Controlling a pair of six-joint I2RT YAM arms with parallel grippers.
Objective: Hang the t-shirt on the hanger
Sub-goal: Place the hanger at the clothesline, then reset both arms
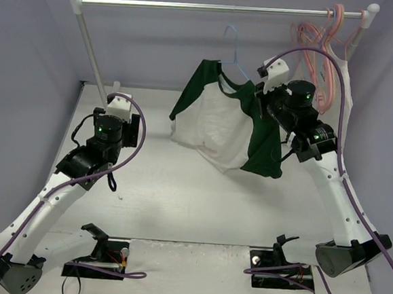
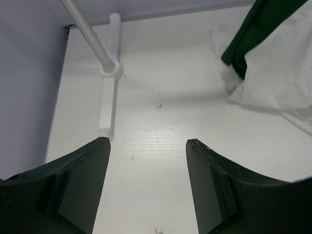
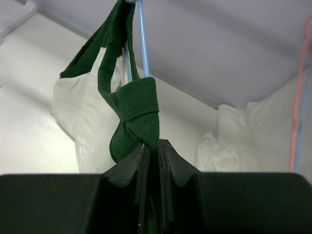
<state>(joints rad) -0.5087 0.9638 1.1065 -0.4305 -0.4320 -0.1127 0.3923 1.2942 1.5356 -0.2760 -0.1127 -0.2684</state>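
I work in a robotics lab test cell, not a home: plain lavender-grey walls box in a white table, and my two arms are bolted to black mounting plates at its near edge, with purple cables looping openly along them. On the table stands a small clothes rail on white feet, with pink hangers at one end and a t-shirt below it, a wardrobe corner in miniature.
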